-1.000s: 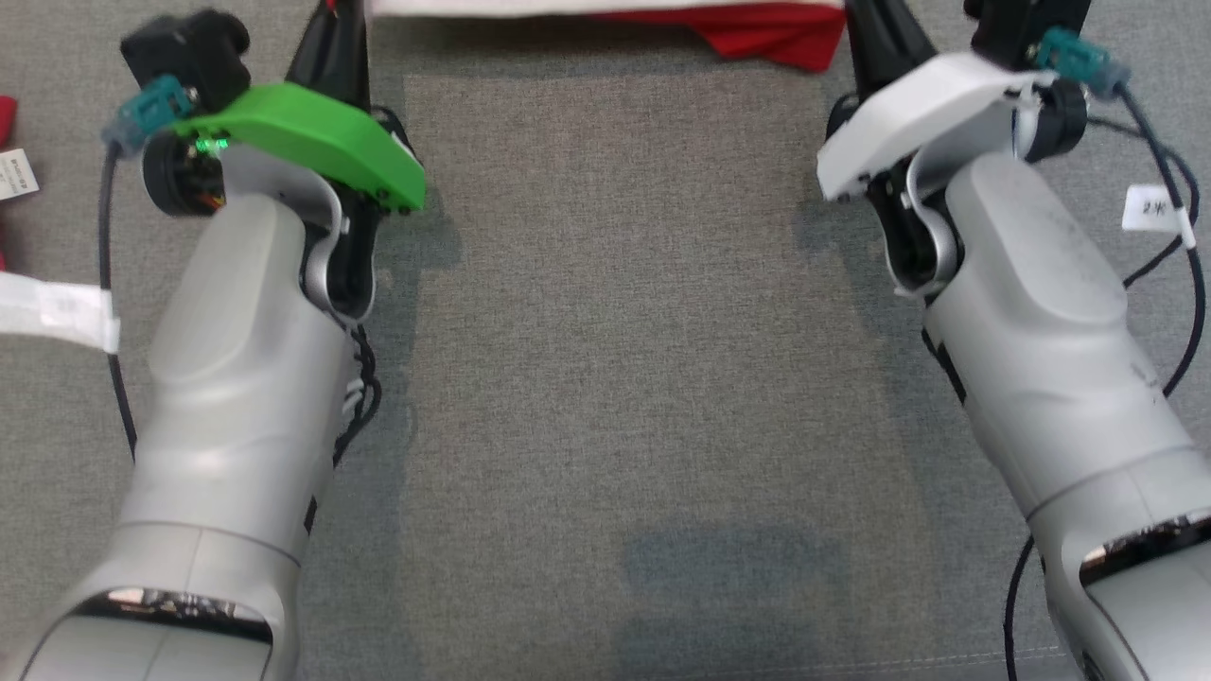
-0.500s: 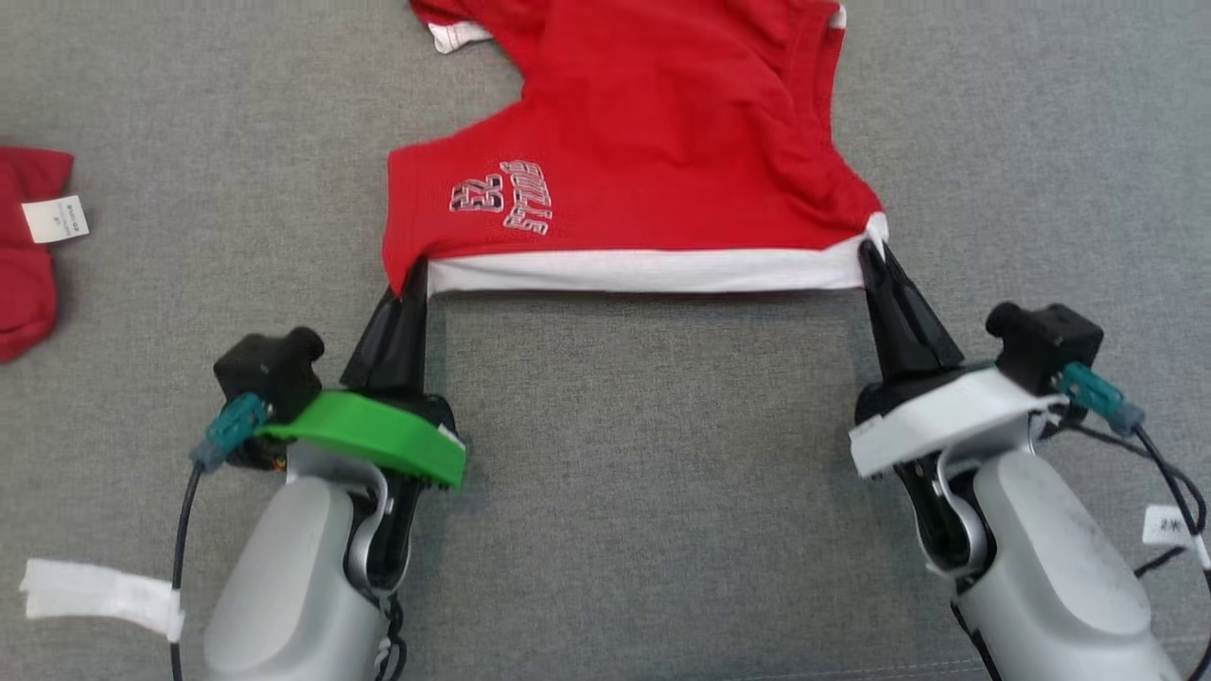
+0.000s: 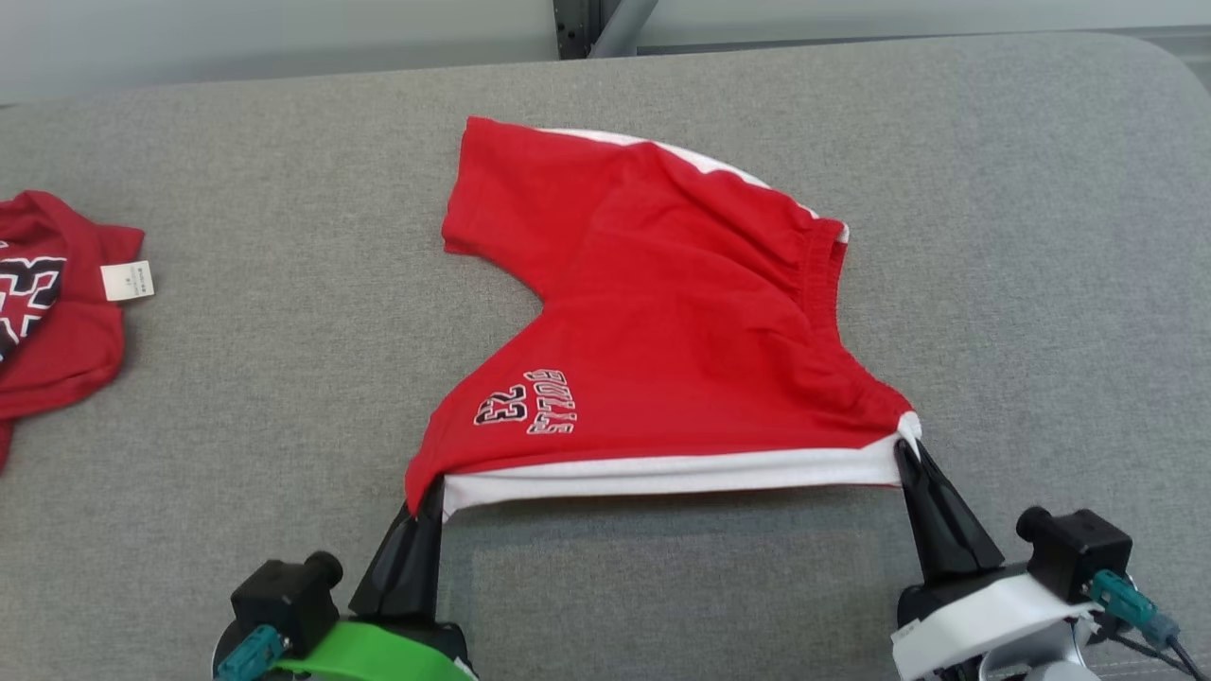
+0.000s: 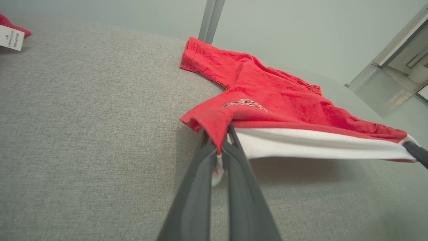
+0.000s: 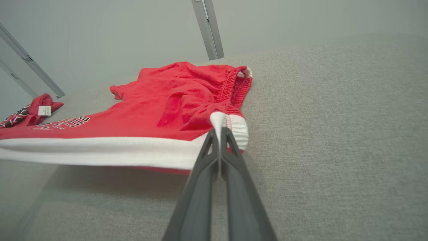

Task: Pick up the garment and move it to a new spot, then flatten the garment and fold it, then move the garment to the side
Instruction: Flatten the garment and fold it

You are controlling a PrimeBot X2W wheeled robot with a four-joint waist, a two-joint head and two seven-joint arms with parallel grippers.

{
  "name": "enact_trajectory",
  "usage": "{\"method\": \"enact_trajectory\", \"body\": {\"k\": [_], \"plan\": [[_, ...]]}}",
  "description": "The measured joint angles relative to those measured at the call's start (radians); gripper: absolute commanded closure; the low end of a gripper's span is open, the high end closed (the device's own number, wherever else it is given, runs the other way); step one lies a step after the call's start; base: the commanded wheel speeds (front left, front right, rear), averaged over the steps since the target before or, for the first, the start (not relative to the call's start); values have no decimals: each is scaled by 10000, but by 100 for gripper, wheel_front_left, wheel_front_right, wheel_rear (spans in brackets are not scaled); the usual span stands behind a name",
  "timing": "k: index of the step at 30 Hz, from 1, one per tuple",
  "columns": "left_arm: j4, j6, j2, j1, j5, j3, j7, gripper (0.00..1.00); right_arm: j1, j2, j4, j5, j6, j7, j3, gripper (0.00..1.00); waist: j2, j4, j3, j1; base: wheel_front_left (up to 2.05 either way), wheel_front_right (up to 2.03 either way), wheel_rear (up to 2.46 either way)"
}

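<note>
Grey tabletop [image 3: 236, 426], red garment [image 3: 662, 322] spread on it, near edge raised.
Left hand [image 3: 430, 492] and right hand [image 3: 908, 454] each pinch one end of its white band.

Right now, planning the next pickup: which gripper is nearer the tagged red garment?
Left. The left gripper holds the shorts at the corner toward the tagged garment; the right gripper, the opposite corner.

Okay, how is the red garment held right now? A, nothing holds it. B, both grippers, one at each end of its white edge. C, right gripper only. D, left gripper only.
B: the left gripper and the right gripper each pinch one end of the white edge of the red garment.
</note>
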Motion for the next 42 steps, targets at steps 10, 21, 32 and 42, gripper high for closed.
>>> {"method": "enact_trajectory", "body": {"k": [10, 21, 32, 42], "plan": [[-1808, 644, 437, 1054, 56, 52, 886, 100, 1221, 397, -1045, -238, 0, 675, -169, 100, 0, 187, -298, 0, 0, 0, 0], [-2148, 545, 899, -673, 100, 403, 1565, 100, -152, 583, -941, 111, 4, 1172, -284, 100, 0, -44, 370, 0, 0, 0, 0], [-182, -418, 1066, -5373, -35, 550, 2416, 100, -3638, 602, -301, -349, -2, 1356, -217, 100, 0, -357, 1987, 1, 0, 0, 0], [2963, -1095, 836, -8181, -295, 399, 2706, 100, -5355, 660, 1012, -213, -2, 1327, 54, 100, 0, -712, 3247, 2, 0, 0, 0]]}}
